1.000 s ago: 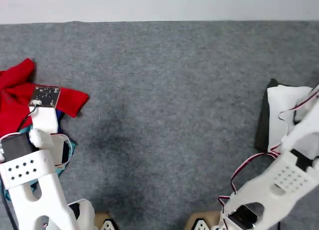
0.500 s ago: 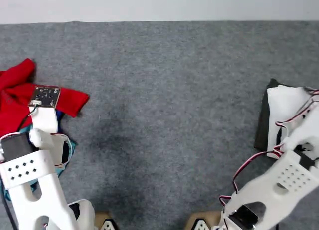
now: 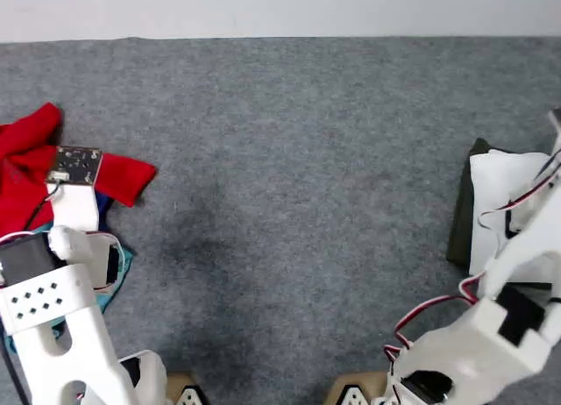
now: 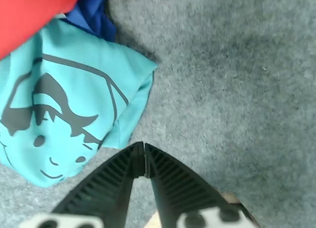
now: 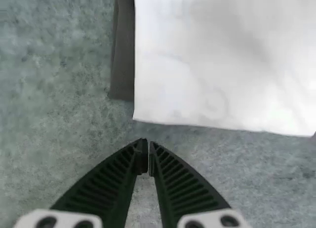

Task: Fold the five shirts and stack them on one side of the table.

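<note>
A folded white shirt (image 3: 500, 190) lies on a folded dark shirt (image 3: 462, 216) at the table's right edge; the right wrist view shows the same white shirt (image 5: 222, 55) over the dark shirt (image 5: 123, 45). My right gripper (image 5: 144, 156) is shut and empty over bare carpet, just short of the white shirt's edge. At the left edge a red shirt (image 3: 31, 173) lies crumpled over a blue shirt (image 4: 94, 13) and a teal printed shirt (image 4: 59, 104). My left gripper (image 4: 143, 159) is shut and empty beside the teal shirt's corner.
Grey carpet (image 3: 298, 177) covers the table, with wide open room in the middle between the two piles. A pale wall (image 3: 280, 10) runs along the far edge. Both arm bases stand at the near edge.
The right arm has drawn back toward the near edge and lifted, away from the white shirt. The left arm has shifted only slightly.
</note>
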Controlling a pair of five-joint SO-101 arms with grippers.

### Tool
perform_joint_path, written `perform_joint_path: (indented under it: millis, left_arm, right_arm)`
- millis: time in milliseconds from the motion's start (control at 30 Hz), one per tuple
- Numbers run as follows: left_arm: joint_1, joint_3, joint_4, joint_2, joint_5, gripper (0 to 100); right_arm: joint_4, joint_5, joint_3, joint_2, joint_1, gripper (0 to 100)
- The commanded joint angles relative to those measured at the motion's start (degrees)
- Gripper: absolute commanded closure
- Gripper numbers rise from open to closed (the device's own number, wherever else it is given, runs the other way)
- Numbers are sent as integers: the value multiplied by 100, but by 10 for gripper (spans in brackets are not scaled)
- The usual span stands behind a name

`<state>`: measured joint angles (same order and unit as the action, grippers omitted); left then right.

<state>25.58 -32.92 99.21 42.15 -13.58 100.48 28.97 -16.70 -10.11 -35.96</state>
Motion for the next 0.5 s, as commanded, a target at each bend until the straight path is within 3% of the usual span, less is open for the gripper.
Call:
perform_joint_path:
  millis: [0, 200, 467]
  left_arm:
    - [9, 268, 79, 88, -26, 991]
    - [668, 277, 35, 79, -554, 841]
    - [1363, -92, -343, -413, -2233, 823]
  right_arm:
    - [233, 35, 475, 681, 189, 989]
    - [242, 26, 1319, 1675, 198, 989]
    - [242, -123, 2602, 2554, 198, 989]
